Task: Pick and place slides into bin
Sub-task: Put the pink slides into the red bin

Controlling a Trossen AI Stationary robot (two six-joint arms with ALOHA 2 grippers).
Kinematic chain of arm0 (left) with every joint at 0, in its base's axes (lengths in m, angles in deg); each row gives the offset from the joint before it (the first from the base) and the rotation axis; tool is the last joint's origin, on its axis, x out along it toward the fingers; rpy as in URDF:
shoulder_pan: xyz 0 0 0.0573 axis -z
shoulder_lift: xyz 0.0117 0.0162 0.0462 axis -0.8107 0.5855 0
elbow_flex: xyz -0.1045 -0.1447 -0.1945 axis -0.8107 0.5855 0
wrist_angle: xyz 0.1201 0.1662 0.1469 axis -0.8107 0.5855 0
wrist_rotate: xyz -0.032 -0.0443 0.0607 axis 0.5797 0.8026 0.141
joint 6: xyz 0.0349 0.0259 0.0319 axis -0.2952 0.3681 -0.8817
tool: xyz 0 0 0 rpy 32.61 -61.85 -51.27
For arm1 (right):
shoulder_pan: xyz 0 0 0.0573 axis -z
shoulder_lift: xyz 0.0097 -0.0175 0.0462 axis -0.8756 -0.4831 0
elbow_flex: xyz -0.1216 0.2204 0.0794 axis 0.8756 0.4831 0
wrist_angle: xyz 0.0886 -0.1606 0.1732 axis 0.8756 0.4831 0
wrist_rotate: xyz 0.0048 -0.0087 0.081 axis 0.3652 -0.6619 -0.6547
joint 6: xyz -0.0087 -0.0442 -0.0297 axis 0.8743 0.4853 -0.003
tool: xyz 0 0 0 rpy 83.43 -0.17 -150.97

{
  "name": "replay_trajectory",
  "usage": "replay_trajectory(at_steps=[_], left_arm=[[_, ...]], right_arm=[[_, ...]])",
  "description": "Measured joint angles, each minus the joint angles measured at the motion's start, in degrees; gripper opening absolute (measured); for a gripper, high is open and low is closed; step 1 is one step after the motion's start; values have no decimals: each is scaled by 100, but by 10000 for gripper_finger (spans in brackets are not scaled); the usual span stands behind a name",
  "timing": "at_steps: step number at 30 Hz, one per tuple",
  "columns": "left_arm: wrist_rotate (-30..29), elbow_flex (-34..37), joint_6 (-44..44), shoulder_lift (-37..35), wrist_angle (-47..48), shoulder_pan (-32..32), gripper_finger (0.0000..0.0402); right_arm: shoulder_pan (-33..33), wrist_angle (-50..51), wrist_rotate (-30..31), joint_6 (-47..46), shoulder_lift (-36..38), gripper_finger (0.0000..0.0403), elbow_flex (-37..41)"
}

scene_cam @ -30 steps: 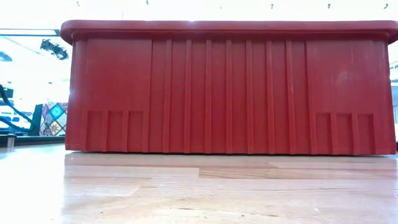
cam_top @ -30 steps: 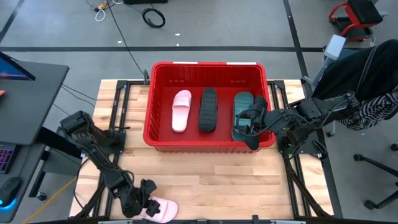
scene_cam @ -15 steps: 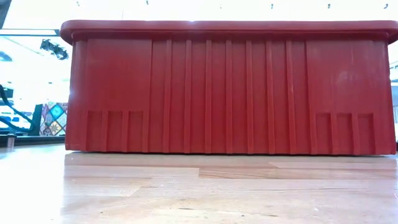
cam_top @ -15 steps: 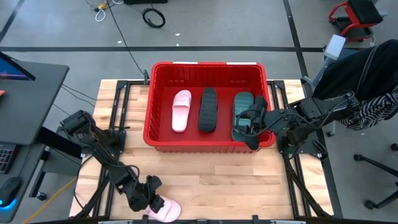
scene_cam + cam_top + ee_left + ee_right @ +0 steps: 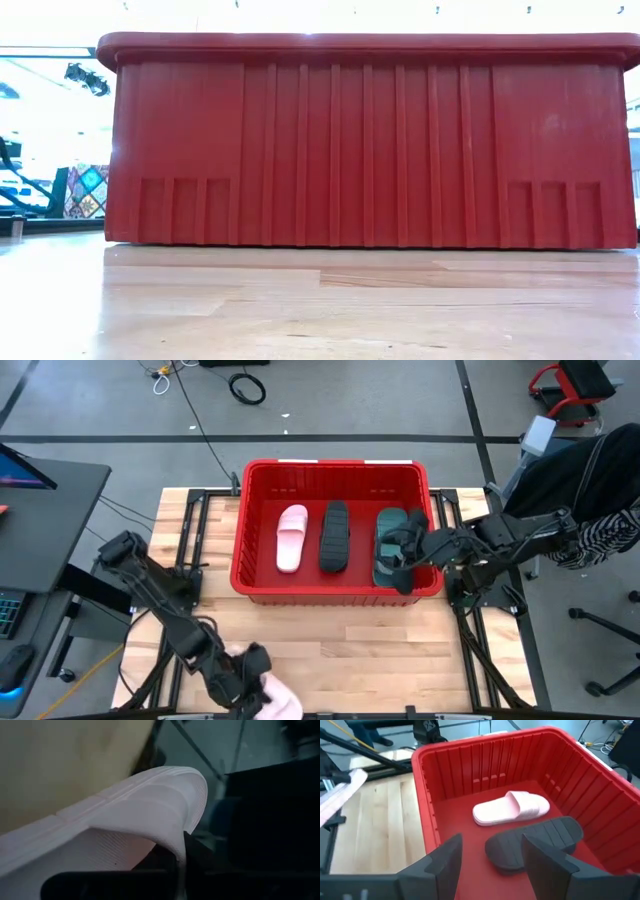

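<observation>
The red bin (image 5: 262, 582) stands at the table's far middle; only its near wall (image 5: 370, 150) shows in the low view. Inside lie a pale pink slide (image 5: 291, 537), a black slide (image 5: 334, 536) and a teal slide (image 5: 389, 532). A second pale pink slide (image 5: 281, 703) is at the table's near edge, with my left gripper (image 5: 250, 678) shut on it. My right gripper (image 5: 400, 560) hovers open over the bin's near right corner, above the teal slide. Its fingers (image 5: 445, 862) have nothing between them. My left gripper pinches a thin curved edge of the pale pink slide (image 5: 186, 842) between its two fingers. Whether that edge is strap or sole, I cannot tell. The fingers come slanting down from the table's left. The slide sits tilted in the hold; I cannot tell whether it is clear of the table.
Bare wooden tabletop (image 5: 380, 650) lies between the bin and the near edge. Dark frame rails (image 5: 195, 540) run along both sides of the table. A person in a striped sleeve (image 5: 610, 530) sits beyond the right edge.
My left gripper has moved along the near edge toward the table's right and shut on the pale pink slide. The slide has shifted a little rightward with it.
</observation>
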Motion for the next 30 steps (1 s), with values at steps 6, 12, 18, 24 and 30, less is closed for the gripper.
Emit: replay_trajectory(at_steps=[6,12,18,24,30], left_arm=[[-966,-1504,-2314,-181,1646,-235,11],[-2068,-2762,-5180,-202,2585,-504,16],[-2176,-3231,-7388,-198,2788,-1150,11],[-2143,-3400,-9706,-189,2453,-1727,17],[-1798,-3693,-11416,-193,2098,-2107,11]], right_arm=[[159,-377,-252,187,0,209,0],[150,-892,-892,183,0,219,0],[150,-1502,-1348,-44,-37,287,0],[157,-2305,-1843,-185,-170,380,0],[232,-3271,-2431,-231,-284,388,0]])
